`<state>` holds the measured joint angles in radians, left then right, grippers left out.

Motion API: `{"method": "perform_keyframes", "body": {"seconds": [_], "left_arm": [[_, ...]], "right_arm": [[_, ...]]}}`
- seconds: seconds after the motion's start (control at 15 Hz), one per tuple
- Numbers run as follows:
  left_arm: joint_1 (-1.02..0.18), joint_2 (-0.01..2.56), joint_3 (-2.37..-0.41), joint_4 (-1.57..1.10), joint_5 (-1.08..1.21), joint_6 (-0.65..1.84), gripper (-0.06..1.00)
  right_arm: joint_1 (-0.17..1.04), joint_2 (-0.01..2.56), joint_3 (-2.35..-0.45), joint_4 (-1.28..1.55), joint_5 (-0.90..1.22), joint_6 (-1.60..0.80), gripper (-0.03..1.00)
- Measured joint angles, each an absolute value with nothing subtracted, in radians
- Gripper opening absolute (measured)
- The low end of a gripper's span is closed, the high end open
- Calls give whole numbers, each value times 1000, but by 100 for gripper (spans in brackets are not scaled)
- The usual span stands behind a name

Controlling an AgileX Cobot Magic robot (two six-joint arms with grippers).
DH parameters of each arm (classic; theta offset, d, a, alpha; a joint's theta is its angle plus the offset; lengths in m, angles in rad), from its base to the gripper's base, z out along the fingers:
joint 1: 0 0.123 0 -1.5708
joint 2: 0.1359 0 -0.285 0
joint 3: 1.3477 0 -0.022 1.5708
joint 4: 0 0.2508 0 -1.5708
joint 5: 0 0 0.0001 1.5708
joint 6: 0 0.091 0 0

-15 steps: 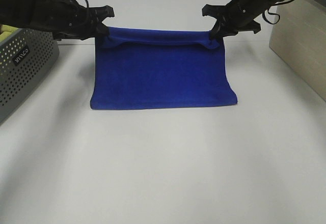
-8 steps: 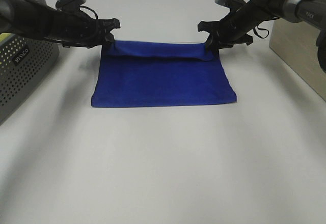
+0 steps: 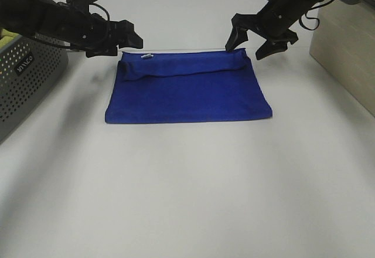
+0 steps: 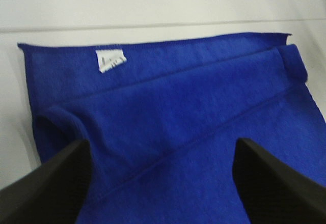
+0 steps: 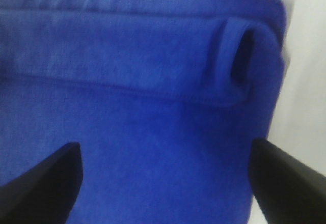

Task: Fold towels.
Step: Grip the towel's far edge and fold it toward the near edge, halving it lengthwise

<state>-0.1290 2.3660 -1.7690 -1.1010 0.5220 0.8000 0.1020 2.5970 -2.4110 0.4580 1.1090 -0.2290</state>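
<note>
The royal-blue towel (image 3: 187, 91) lies folded flat on the white table, its upper layer ending a little short of the far edge. A small white tag (image 3: 146, 55) shows at the far left corner, also in the left wrist view (image 4: 110, 60). My left gripper (image 3: 130, 40) is open and empty just above the towel's far left corner. My right gripper (image 3: 251, 43) is open and empty above the far right corner. Both wrist views show the towel (image 4: 193, 132) (image 5: 132, 122) between spread black fingertips (image 4: 56, 183) (image 5: 43, 180), which do not touch the cloth.
A perforated grey basket (image 3: 26, 76) with yellow-green cloth stands at the left edge. A light wooden box (image 3: 345, 53) stands at the right. The white table (image 3: 187, 199) stretches bare in front of the towel.
Both grippers held the towel's far edge and carried it back over the lower layer. They have now let go and opened; the towel lies flat.
</note>
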Motion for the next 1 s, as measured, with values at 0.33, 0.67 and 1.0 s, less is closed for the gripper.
{"method": "perform_keyframes", "body": {"seconds": [0.33,0.67,1.0], "left_arm": [[-76,2366,-1773,-789,767,394,72],[-79,2287,-1588,-703,711,299,68],[-115,2235,-1466,-743,630,334,68]], "right_arm": [[40,2596,-2411,520,1205,-148,80],[35,2499,-2206,496,1213,-172,76],[19,2438,-2003,500,1216,-231,76]]}}
